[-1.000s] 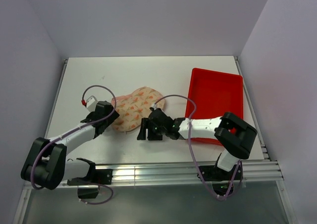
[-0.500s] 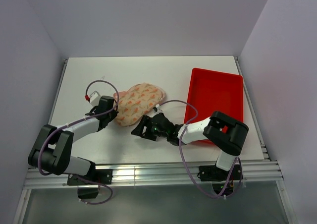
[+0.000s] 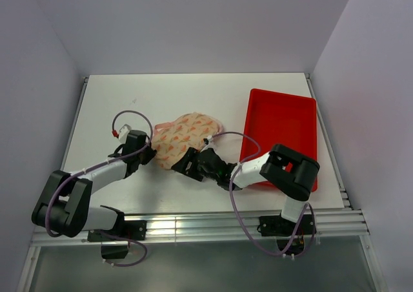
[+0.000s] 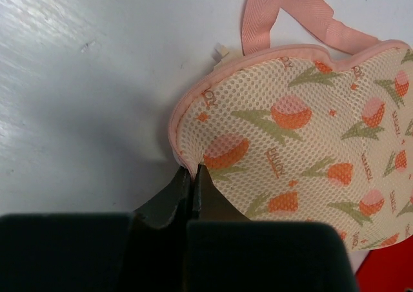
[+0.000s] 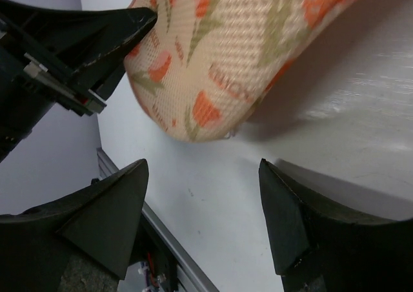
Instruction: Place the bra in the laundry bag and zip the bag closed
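Laundry bag [image 3: 185,135] lies printed side up on the white table [image 3: 193,92], its pink rim caught in the left gripper [image 4: 191,174], whose jaws are pinched tight on that edge. The rest of the bag spreads ahead and to the right of those jaws, with the pink loop [image 4: 284,11] on its back edge, near the held end. The right gripper [image 5: 201,172] has its jaws wide apart, holding nothing; the bag's rounded lobe sits just beyond their tips, not between them. Half a second ago that gripper stood clear of the bag; now it is up against the near edge, and the bag has shifted a little. The red tray [image 3: 284,121] lies behind the right jaws, apart from the bag.
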`<state>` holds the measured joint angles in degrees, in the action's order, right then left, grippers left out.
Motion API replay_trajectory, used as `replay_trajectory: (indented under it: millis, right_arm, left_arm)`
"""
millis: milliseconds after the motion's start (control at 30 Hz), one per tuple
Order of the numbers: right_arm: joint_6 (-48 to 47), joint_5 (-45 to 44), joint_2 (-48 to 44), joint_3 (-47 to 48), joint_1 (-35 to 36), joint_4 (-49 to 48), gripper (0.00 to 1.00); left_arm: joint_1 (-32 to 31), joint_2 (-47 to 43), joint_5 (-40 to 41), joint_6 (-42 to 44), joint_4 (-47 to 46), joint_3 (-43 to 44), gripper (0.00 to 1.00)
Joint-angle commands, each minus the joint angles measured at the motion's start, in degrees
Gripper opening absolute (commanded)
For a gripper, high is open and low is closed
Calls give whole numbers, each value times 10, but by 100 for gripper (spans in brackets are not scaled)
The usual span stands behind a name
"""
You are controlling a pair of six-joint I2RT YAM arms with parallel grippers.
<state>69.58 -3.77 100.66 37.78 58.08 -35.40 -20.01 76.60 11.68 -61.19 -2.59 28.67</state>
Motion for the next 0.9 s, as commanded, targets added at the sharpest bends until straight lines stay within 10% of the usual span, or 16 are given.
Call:
replay_trajectory:
  millis: [0,867]
  right_arm:
    - [23,-28,16,-7,1,-48,77]
    - [37,-78,25,-29,0,-92,59]
  left_arm:
    - [-1,-15,-48,-19,-8,-17,0]
    - [-1,-24,-126,-67,-34,-50,0]
